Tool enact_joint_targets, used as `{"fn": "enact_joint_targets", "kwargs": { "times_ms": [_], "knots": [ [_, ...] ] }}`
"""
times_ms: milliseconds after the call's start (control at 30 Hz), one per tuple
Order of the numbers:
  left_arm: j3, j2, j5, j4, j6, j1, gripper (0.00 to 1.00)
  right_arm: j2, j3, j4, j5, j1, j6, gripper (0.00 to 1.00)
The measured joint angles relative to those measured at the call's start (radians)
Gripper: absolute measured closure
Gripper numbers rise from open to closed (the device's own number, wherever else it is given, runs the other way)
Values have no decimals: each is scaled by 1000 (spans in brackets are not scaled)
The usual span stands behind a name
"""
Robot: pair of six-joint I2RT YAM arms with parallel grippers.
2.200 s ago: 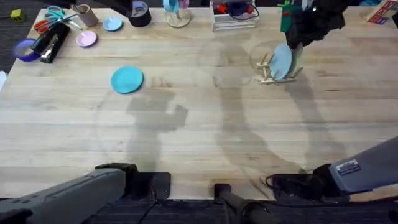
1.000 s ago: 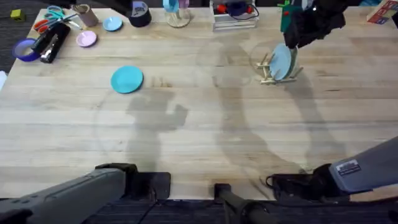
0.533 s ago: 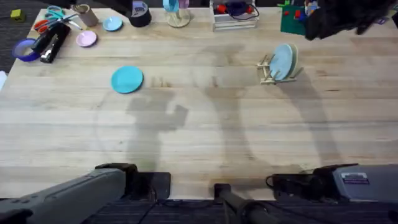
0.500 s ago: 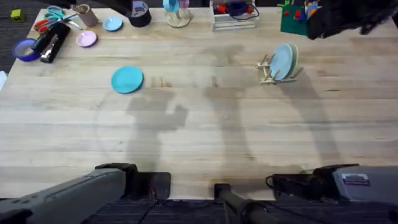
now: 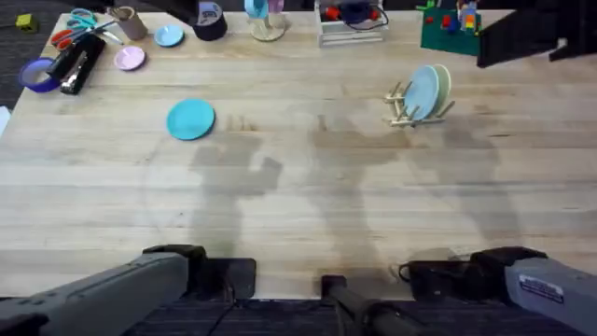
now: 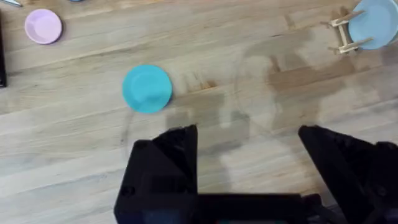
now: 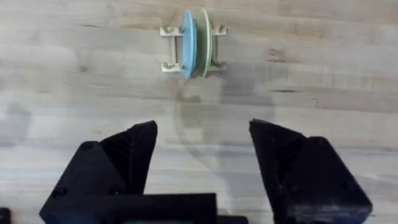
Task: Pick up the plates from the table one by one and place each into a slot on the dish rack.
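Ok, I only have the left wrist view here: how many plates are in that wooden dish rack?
Observer: Two. The right wrist view shows a pale blue plate and a cream plate standing upright side by side in the dish rack.
Operator: Is the right tool holding anything?
Observer: No. The right tool is open and empty, over bare table and apart from the rack.
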Motion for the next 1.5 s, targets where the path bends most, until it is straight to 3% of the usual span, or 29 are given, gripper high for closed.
{"fn": "enact_joint_targets", "kwargs": {
  "times_ms": [400,833,867,1033,1067,1333,1500],
  "knots": [
    [0,0,0,0,0,0,8,-87,0,-40,-50,0,3,10],
    [0,0,0,0,0,0,12,-90,0,-39,-156,0,3,7],
    [0,0,1,0,-4,0,79,-91,0,-36,-157,0,3,7],
    [0,0,0,0,0,0,862,-90,0,-8,-160,0,3,8],
    [0,0,0,0,3,0,934,-91,0,-2,-161,0,3,7],
    [0,8,1,0,3,2,958,-91,0,103,-168,0,3,9],
    [1,55,50,0,27,56,958,-91,0,144,-168,0,3,7]
  ]
}}
